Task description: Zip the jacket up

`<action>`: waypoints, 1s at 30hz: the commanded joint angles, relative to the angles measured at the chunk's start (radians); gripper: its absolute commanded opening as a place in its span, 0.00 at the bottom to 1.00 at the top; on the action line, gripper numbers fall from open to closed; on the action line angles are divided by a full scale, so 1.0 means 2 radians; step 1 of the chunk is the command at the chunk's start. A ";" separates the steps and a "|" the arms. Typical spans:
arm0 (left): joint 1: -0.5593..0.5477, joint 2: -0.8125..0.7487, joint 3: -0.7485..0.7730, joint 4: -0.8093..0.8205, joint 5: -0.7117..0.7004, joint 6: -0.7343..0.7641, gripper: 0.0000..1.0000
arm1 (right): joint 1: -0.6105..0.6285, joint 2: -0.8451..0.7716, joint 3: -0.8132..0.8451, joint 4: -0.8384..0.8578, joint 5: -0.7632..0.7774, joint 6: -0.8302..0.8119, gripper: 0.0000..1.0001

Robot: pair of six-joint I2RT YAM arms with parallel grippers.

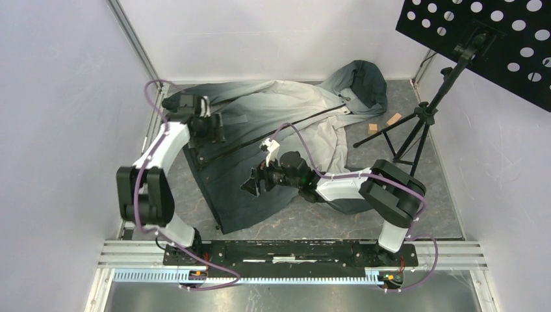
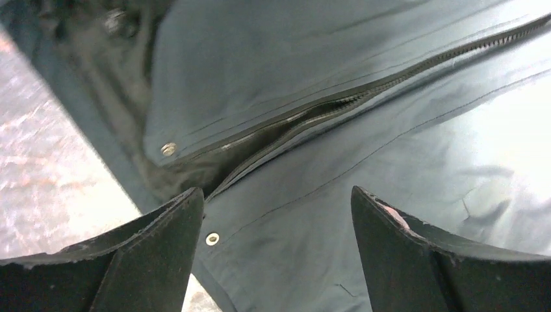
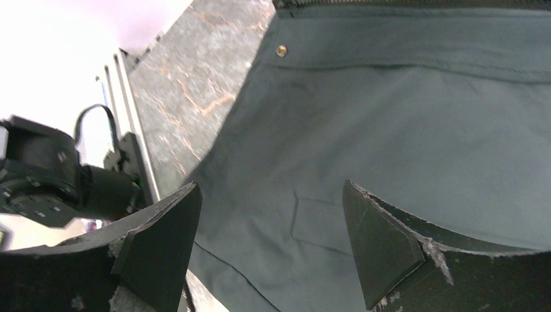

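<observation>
The jacket [image 1: 286, 123] lies spread flat on the table, with its hood [image 1: 364, 78] at the back right and its dark hem end toward the front left. Its long dark zipper [image 1: 273, 133] runs diagonally. In the left wrist view the zipper [image 2: 364, 91] is parted at its lower end, beside a metal snap [image 2: 168, 149]. My left gripper [image 1: 216, 127] [image 2: 276, 203] hovers open over the fabric just behind that parted end. My right gripper [image 1: 251, 184] [image 3: 269, 195] is open above the jacket's dark lower panel [image 3: 390, 130], holding nothing.
A black tripod [image 1: 422, 114] carrying a perforated black board [image 1: 481, 39] stands at the right, its legs next to the hood. Two small wooden blocks [image 1: 383, 122] lie by it. White walls close in the left, back and right. A metal rail [image 1: 292, 250] runs along the front.
</observation>
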 commanded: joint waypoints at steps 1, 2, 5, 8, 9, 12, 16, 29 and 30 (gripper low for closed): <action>-0.038 0.085 0.072 -0.083 -0.024 0.087 0.81 | -0.015 -0.035 -0.042 0.040 -0.018 -0.060 0.86; -0.038 0.100 0.084 -0.089 -0.020 0.088 0.77 | -0.021 -0.039 -0.051 0.048 -0.024 -0.060 0.86; -0.038 0.118 0.093 -0.090 -0.009 0.103 0.73 | -0.044 -0.049 -0.081 0.080 -0.048 -0.055 0.86; -0.038 0.127 0.084 -0.089 -0.002 0.111 0.71 | -0.061 -0.057 -0.104 0.099 -0.058 -0.051 0.86; -0.038 0.130 0.081 -0.090 0.003 0.113 0.71 | -0.065 -0.059 -0.107 0.098 -0.060 -0.051 0.86; -0.038 0.135 0.073 -0.091 0.006 0.118 0.74 | -0.072 -0.061 -0.113 0.102 -0.066 -0.048 0.86; -0.038 0.143 0.073 -0.096 0.000 0.118 0.77 | -0.076 -0.057 -0.116 0.114 -0.077 -0.039 0.86; -0.038 0.179 0.083 -0.100 0.004 0.115 0.57 | -0.076 -0.036 -0.114 0.132 -0.088 -0.019 0.86; -0.038 0.180 0.083 -0.100 0.004 0.114 0.56 | -0.076 -0.035 -0.113 0.134 -0.090 -0.018 0.86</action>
